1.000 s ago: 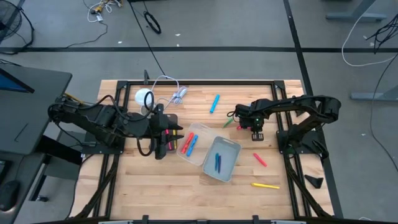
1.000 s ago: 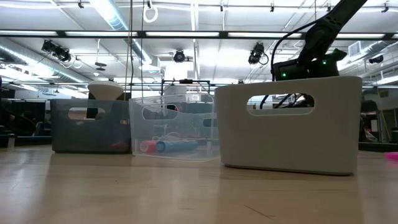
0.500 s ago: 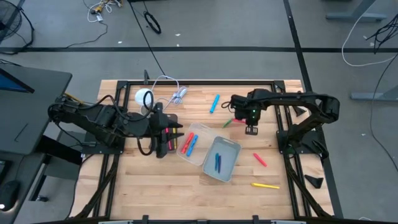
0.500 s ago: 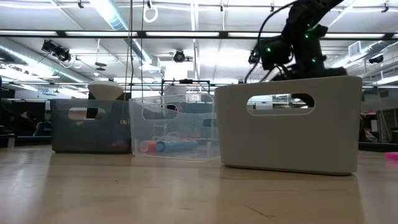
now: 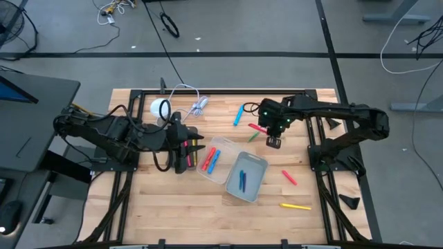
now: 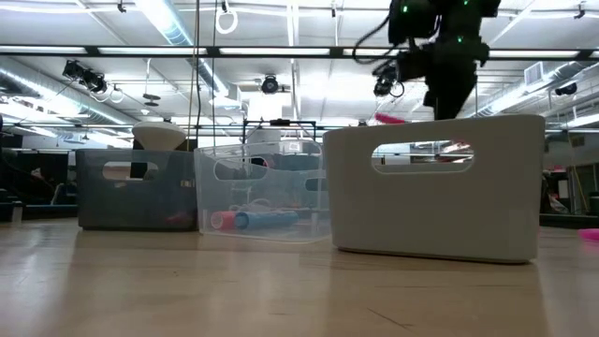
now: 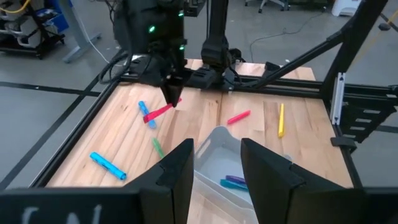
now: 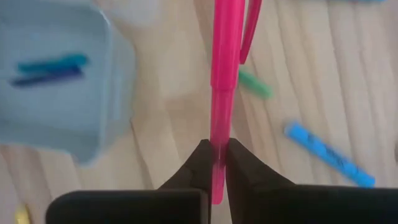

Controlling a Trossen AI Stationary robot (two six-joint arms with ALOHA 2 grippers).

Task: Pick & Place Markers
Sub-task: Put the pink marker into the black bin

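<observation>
- Take the tabletop (image 5: 173, 207) as your stage and the clear bin (image 5: 216, 158) at its middle as your landmark; the grey bin (image 5: 245, 178) sits touching it on the right arm's side, with blue and purple markers (image 5: 242, 181) inside.
- Your right end effector (image 5: 271, 140) hangs in the air beyond the grey bin, up and away from the clear bin, clenched on a pink marker (image 8: 222, 93) that juts out past its fingertips.
- Your left end effector (image 7: 214, 163) waits just beside the clear bin on its other side, fingers parted and holding nothing.
- Carry the pink marker over the clear bin, where red and blue markers (image 5: 210, 161) already lie. Judged from the long overhang, keep it level, clear the rim, and release low so it does not bounce out.
- Loose markers (image 5: 239, 114) lie farther off.
</observation>
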